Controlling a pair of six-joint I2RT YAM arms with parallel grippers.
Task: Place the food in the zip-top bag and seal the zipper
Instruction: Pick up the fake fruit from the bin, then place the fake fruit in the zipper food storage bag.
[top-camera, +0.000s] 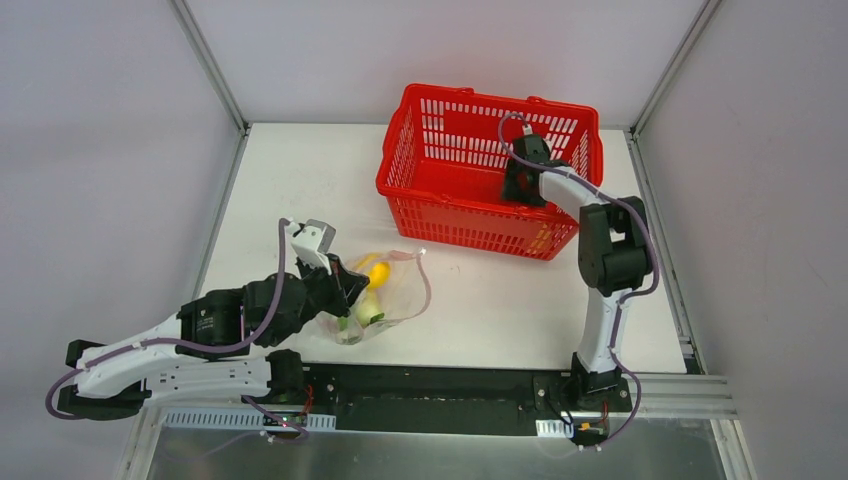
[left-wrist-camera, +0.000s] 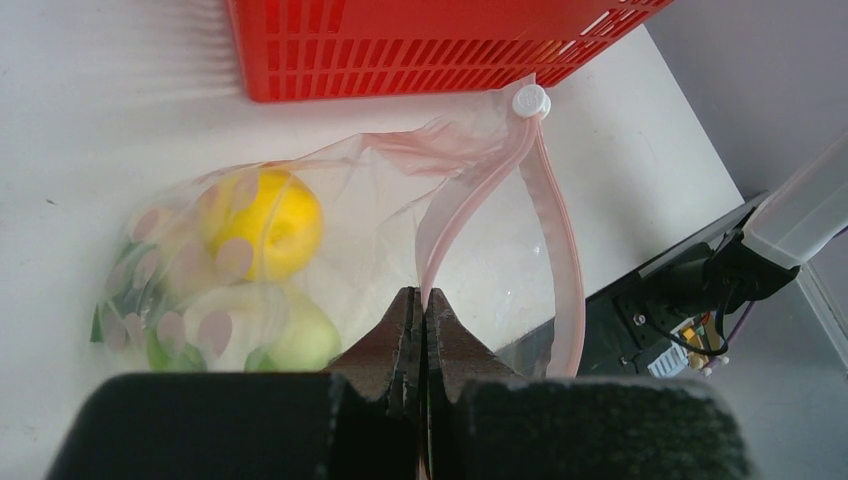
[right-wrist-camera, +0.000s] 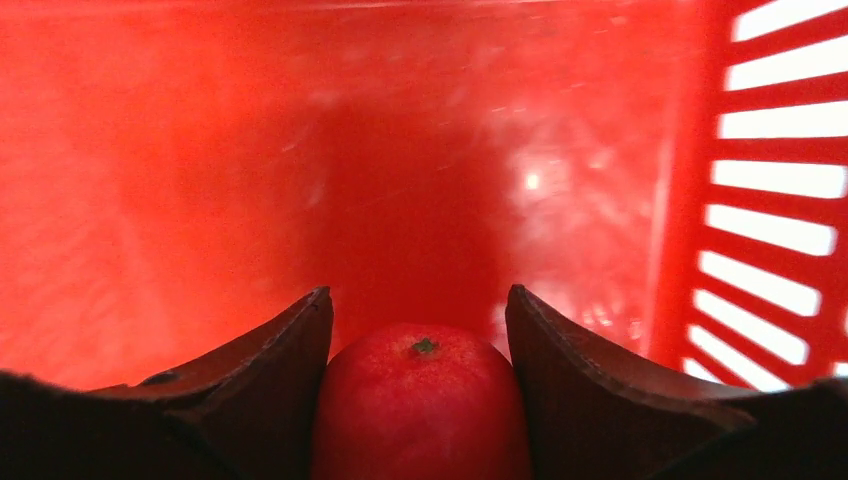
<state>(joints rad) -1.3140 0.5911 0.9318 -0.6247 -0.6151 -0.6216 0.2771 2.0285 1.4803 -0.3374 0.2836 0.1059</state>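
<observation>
The clear zip-top bag (top-camera: 390, 295) lies on the table's near left with its mouth spread wide. Food inside it includes a yellow ball (left-wrist-camera: 272, 225) and pale green and white pieces (left-wrist-camera: 300, 340). My left gripper (left-wrist-camera: 421, 296) is shut on the near side of the pink zipper (left-wrist-camera: 562, 250), close to its lower end; a white slider (left-wrist-camera: 531, 100) sits at the far end. My right gripper (right-wrist-camera: 418, 293) reaches down inside the red basket (top-camera: 440, 215), both fingers pressed against the sides of a red ball (right-wrist-camera: 420, 410) with a small green stem mark.
The red basket (left-wrist-camera: 400, 50) stands just beyond the bag's mouth. A black rail (top-camera: 440, 385) runs along the table's near edge by the arm bases. Grey walls close in the left, right and back of the table.
</observation>
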